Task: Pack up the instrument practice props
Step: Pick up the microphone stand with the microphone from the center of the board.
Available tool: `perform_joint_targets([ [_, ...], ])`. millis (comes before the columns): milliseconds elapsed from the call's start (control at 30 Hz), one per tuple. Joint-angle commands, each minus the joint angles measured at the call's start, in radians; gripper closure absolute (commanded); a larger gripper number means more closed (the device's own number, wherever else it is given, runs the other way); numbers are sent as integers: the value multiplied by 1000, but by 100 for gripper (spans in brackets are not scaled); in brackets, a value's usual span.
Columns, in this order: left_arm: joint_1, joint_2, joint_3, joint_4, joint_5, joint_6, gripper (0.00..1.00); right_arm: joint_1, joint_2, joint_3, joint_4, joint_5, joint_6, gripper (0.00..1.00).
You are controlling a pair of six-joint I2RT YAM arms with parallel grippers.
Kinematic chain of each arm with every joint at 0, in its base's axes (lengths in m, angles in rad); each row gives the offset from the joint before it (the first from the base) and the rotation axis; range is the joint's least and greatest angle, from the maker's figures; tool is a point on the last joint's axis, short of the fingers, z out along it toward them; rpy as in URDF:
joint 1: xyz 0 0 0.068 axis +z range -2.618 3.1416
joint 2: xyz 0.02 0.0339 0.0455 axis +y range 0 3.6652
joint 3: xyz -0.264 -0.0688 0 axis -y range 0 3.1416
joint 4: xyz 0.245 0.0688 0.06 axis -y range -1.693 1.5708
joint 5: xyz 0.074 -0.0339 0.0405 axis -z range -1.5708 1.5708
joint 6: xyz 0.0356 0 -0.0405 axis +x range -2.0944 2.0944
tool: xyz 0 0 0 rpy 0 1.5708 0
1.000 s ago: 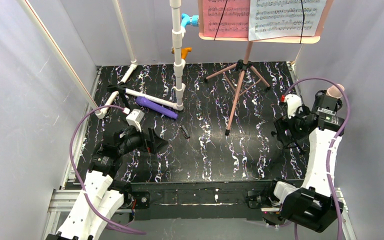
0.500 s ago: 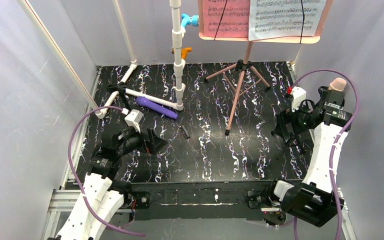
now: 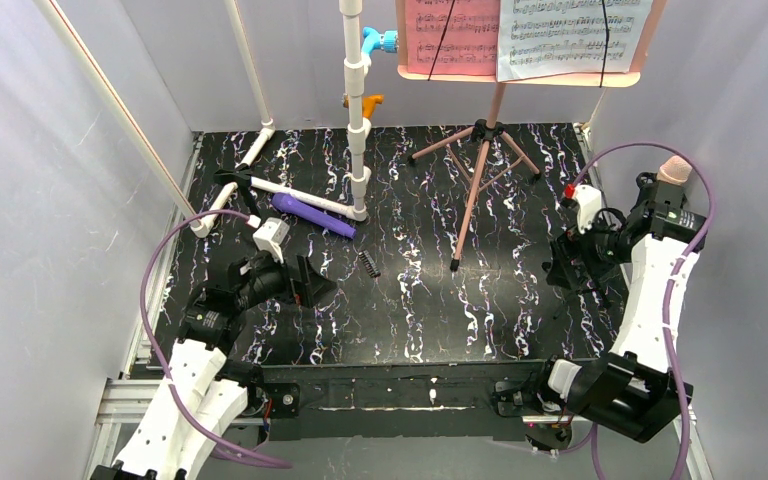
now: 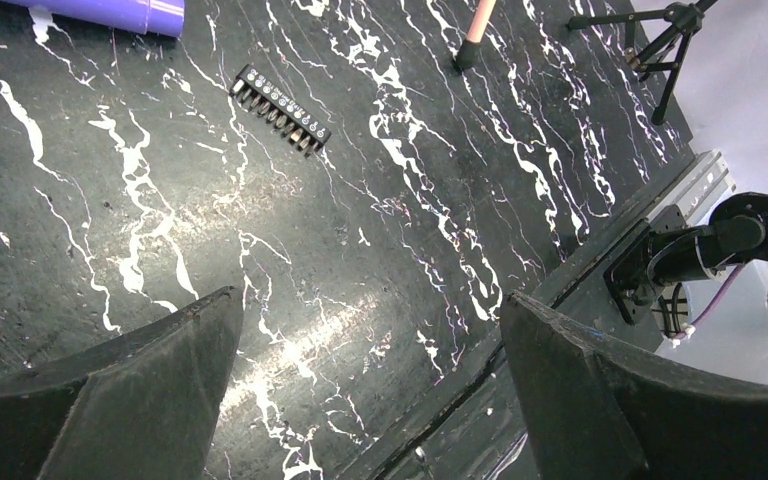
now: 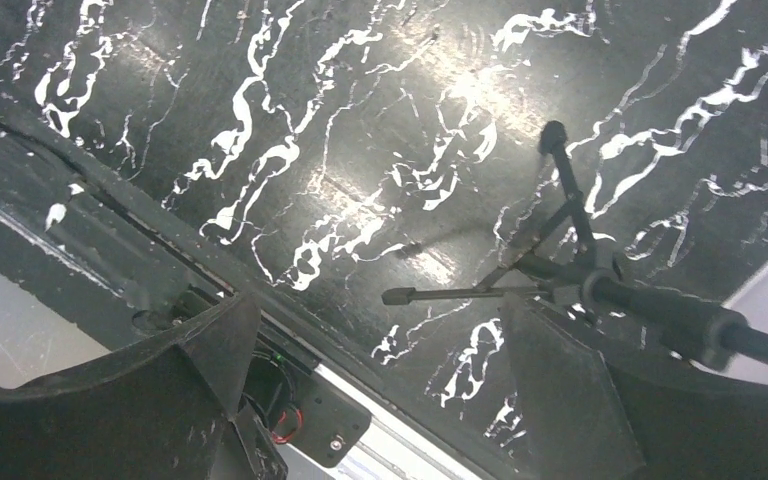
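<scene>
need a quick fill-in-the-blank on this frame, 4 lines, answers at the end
1. The tube lying beside the white pipe frame is ___ in colour.
2. The music stand stands on ___ legs.
3. In the top view the pink page sits to the ___ of the white page.
4. The left gripper and right gripper are both ___, holding nothing.
Missing words: purple; three; left; open.
</scene>
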Motion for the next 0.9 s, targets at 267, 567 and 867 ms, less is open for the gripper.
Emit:
perform_joint_targets([
  [267, -4, 61, 45, -26, 45, 11, 0, -3, -148, 114, 145, 182, 308, 0],
  [567, -4, 68, 42, -24, 48, 9, 0, -3, -186, 69, 292, 457, 560, 2],
  [867, -4, 62, 40, -21, 50, 10, 0, -3, -205, -23, 470, 602, 719, 8],
])
